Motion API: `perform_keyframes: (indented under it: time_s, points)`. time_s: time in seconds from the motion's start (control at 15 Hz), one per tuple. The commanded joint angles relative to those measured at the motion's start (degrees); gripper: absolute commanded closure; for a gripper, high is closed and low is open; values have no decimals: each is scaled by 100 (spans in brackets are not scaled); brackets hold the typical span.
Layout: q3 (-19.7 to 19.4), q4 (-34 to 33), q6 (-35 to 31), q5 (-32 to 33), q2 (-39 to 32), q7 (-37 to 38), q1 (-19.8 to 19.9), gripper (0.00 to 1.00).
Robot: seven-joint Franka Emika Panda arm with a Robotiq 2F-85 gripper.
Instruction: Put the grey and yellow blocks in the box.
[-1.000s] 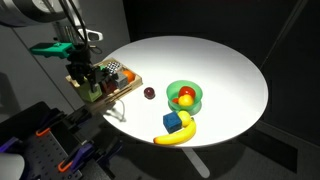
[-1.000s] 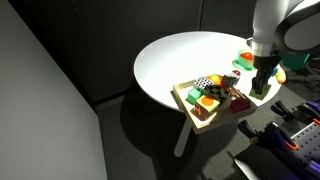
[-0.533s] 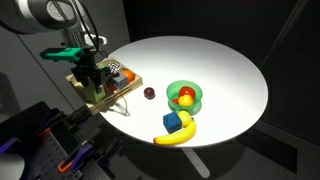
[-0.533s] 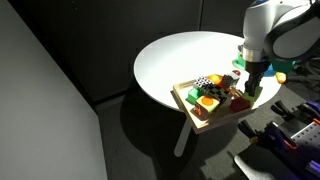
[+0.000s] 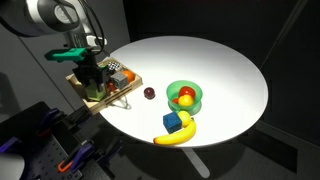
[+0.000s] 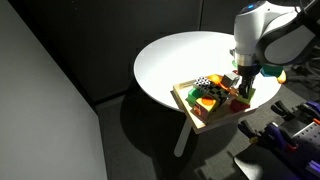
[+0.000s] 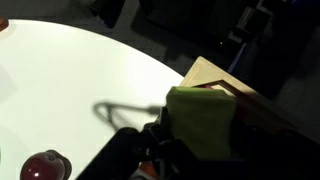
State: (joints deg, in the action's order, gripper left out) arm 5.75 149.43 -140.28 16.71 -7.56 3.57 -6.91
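Low at the left of the wrist view, a dark red ball (image 7: 45, 165) lies on the white table (image 7: 80, 70). To its right, your gripper (image 5: 91, 80) is clamped on the yellow-green block (image 7: 200, 122), held just beside the box (image 7: 215, 72) rim.

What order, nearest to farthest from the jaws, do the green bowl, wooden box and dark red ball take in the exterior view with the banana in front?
1. Wooden box, under the jaws.
2. Dark red ball, beside the box.
3. Green bowl, beyond the ball.
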Motion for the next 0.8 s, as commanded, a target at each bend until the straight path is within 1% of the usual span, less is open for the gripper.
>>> perform_keyframes:
  time_s: [0.0,0.07,0.13,0.2,0.27,0.33,0.73]
  points:
    - [-56,-139,-23,284,-105,196,-81,22]
    - [-55,-150,-11,305,-106,195,-82,23]
    - [-52,-154,-13,301,-107,185,-81,20]
    - [-51,-159,-15,295,-115,178,-81,14]
    - [-51,-166,-21,295,-123,188,-83,5]
    - [-48,-166,-28,271,-120,196,-84,1]
    - [-29,-93,-191,165,-20,187,-79,0]
